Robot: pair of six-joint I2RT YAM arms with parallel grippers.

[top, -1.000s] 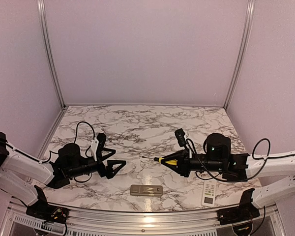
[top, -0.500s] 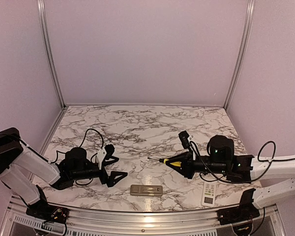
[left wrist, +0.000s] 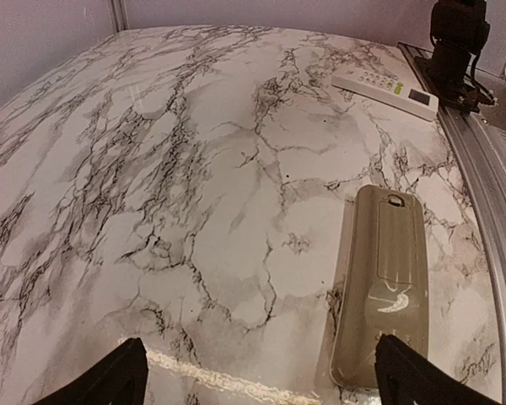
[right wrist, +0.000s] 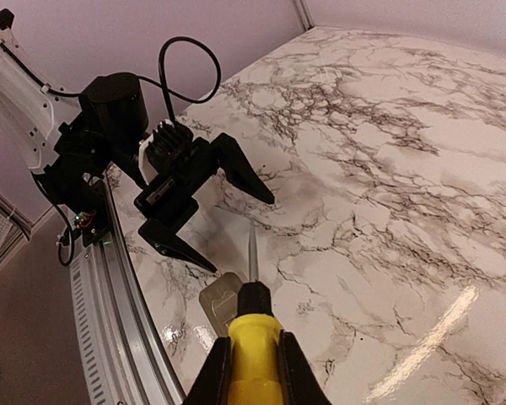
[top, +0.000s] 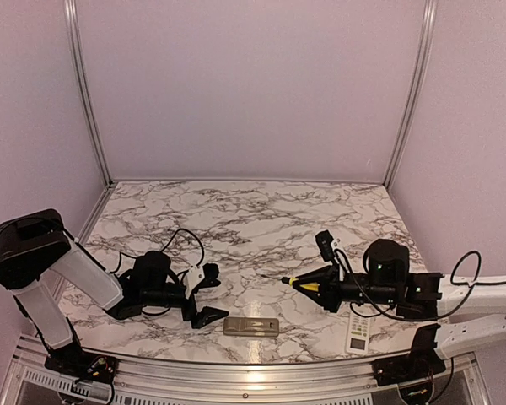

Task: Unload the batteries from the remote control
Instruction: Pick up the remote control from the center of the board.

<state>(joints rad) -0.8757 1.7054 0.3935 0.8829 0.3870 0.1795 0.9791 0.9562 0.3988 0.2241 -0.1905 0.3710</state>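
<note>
My left pincer (top: 209, 295) hangs low over the surface (top: 236, 219) with its fingers spread wide apart. The tan remote (left wrist: 384, 278) lies at its 4 o'clock, back up, cover closed, so the batteries are hidden from me. My right pincer (top: 307, 283) is clamped on the screwdriver (right wrist: 253, 337), with the blade pointing toward 9 o'clock. A white remote (top: 358, 332) lies at its 5 o'clock.

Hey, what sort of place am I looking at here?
Probably a robot test booth: marble-print table enclosed by plain panels on aluminium posts, left arm and right arm mounted at its near edge.
</note>
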